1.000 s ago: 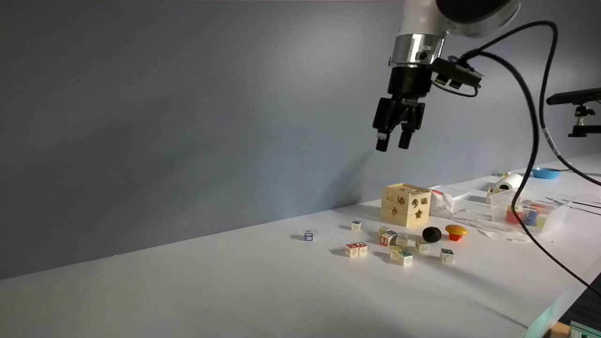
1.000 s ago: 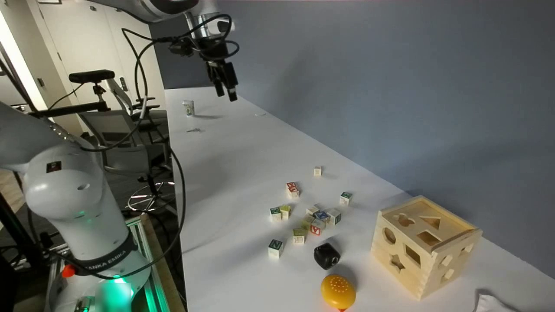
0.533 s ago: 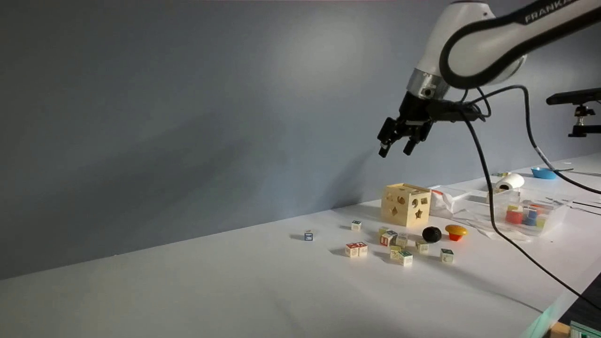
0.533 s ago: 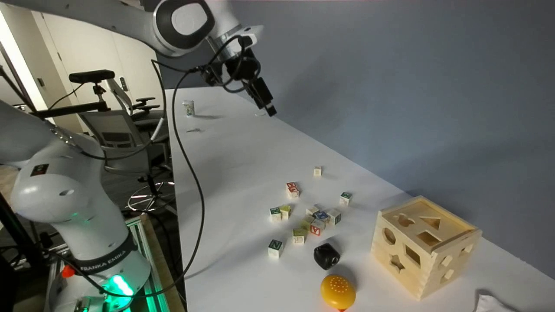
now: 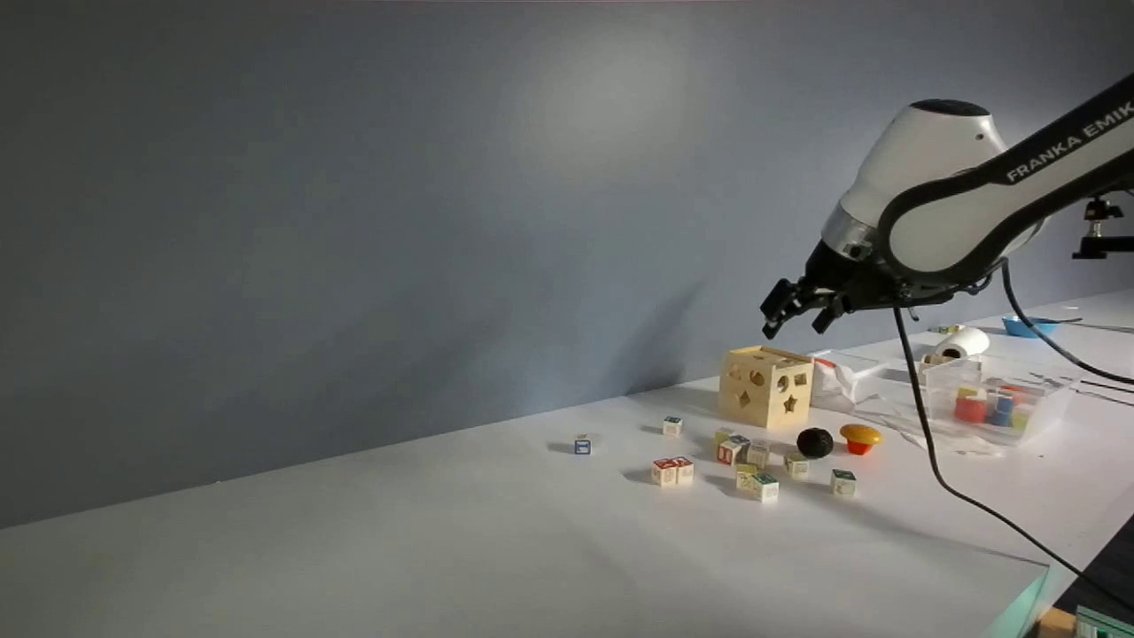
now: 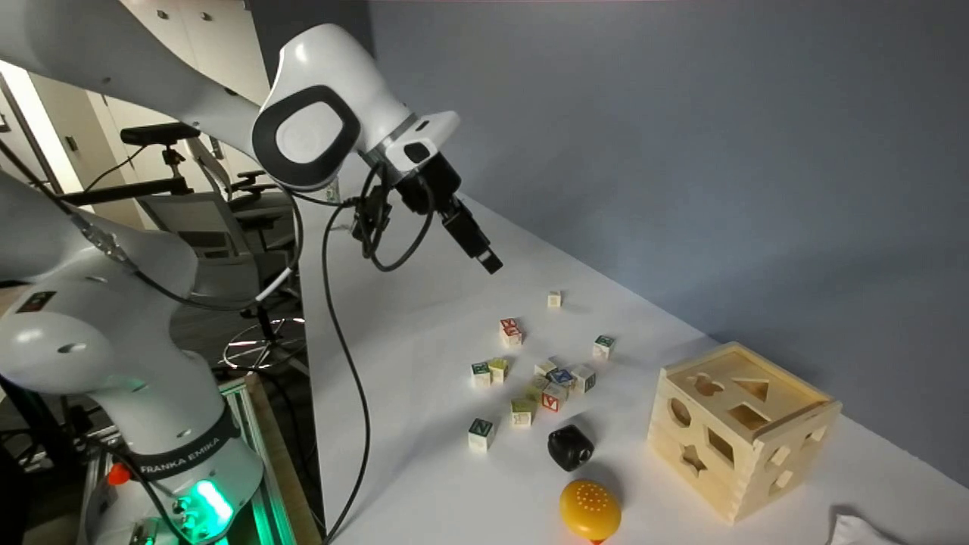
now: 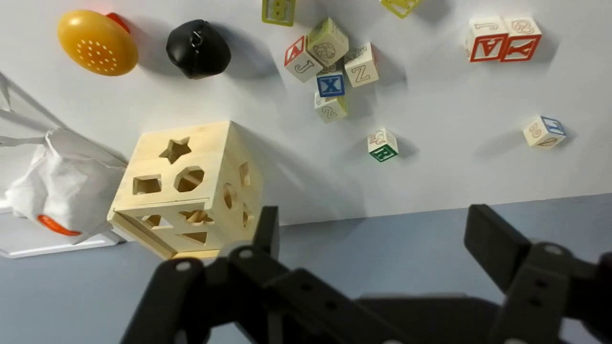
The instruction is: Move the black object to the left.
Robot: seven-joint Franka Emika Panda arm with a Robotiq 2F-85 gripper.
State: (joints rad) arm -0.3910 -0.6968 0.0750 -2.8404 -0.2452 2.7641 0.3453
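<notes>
Black object (image 7: 200, 51), one: lay on the worktop (image 7: 444, 95), upper left of the wrist view, beside a yellow-topped piece (image 7: 97, 43). Jaws: stood wide apart.

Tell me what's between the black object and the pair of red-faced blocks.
A cluster of letter blocks sits between the black object and the pair of red-faced blocks; the wrist view shows it.

In the wrist view, the top edge crops two yellow-edged blocks (image 7: 278, 11), the bottom the tool (image 7: 373, 229).
</notes>
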